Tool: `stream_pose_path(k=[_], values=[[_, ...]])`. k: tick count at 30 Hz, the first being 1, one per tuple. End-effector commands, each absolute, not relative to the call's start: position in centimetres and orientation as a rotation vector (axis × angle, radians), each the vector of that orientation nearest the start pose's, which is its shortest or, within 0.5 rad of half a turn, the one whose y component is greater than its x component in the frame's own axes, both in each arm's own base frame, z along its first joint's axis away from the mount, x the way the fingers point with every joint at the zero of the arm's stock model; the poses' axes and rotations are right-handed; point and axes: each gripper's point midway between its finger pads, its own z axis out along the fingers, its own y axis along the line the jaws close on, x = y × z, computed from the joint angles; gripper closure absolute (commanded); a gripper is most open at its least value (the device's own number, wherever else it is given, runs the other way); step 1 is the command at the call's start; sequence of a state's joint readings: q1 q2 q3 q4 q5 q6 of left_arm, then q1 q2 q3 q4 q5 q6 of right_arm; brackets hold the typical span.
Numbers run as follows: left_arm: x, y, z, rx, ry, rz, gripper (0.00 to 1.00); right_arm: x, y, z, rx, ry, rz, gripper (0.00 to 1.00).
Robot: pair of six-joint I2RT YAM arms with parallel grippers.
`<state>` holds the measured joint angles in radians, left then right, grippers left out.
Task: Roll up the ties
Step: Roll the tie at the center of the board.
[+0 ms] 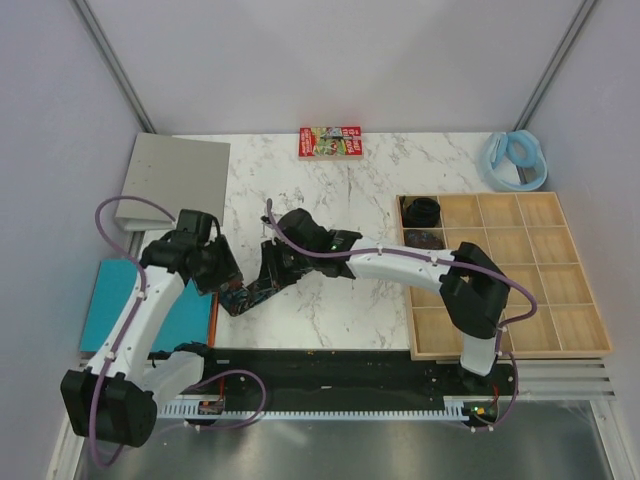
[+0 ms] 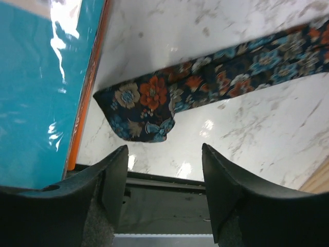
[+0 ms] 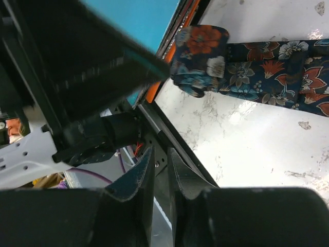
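Marble table (image 1: pixel 330 180) fills the top view. On its R side sits a wooden tray (image 1: pixel 540 352) w/ a grid of compartments. Both arms reach in from the near edge: L arm (image 1: pixel 140 320) bends up over the teal mat (image 1: pixel 105 300), and R arm (image 1: pixel 400 268) stretches leftward across the tray's near-left corner to the table's middle. The mat lies at the table's L edge and has an orange rim. Beyond it is a grey board (image 1: pixel 180 175) at the far-L corner. A pale blue ring (image 1: pixel 495 165) is at the far R and a red box (image 1: pixel 329 142) at far centre.

One tie (image 1: pixel 248 295) lies flat on the marble as a strip betw. the two grippers, dark w/ floral print. Its end is doubled over just beside the mat's orange rim. Two more ties sit coiled in the tray: one coil (image 1: pixel 422 210) in the far-L compartment, the other coil (image 1: pixel 425 239) in the compartment next nearer.

L gripper (image 2: pixel 164 152) has its jaws well apart w/ nothing betw. them. It hangs just short of the tie's folded end, not touching it. R gripper (image 3: pixel 160 150) has its jaws barely apart, only a thin slit, and nothing shows in it. In its wrist view the tie lies beyond the fingertips, to the upper R.
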<state>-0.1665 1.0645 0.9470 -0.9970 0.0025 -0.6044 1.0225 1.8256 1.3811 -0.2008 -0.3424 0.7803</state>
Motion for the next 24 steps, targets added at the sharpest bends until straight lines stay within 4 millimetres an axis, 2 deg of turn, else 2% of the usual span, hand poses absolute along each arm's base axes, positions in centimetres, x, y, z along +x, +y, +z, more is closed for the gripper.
stream_pose_path(k=[1,2,4,5,10,13,18,22,24], values=[[19.4,-6.2,14.1,-0.644,2.578,-0.313,0.37,21.4,47.7,13.8,-0.463,2.508,1.16,0.78],[19.1,-6.1,14.6,-0.661,2.559,-0.316,0.36,21.4,48.1,12.6,-0.469,2.536,1.152,0.77],[18.6,-5.8,15.5,-0.69,2.522,-0.318,0.36,20.9,49.2,12.5,-0.505,2.543,1.195,0.79],[18.0,-5.3,15.4,-0.715,2.531,-0.28,0.36,20.7,49.6,11.7,-0.516,2.553,1.195,0.79],[17.0,-4.8,15.7,-0.757,2.478,-0.276,0.36,20.5,51.7,12.8,-0.512,2.503,1.313,0.78],[16.6,-4.6,15.8,-0.768,2.468,-0.271,0.35,20.9,52.9,12.6,-0.502,2.499,1.341,0.77],[15.7,-4.2,15.0,-0.786,2.493,-0.237,0.34,21.2,54.8,13.9,-0.51,2.455,1.44,0.77],[15.3,-3.8,15.4,-0.794,2.457,-0.231,0.33,21.8,55.0,12.9,-0.509,2.471,1.39,0.7],[15.2,-3.7,15.5,-0.794,2.445,-0.229,0.33,21.9,55.7,13.1,-0.524,2.454,1.418,0.7]])
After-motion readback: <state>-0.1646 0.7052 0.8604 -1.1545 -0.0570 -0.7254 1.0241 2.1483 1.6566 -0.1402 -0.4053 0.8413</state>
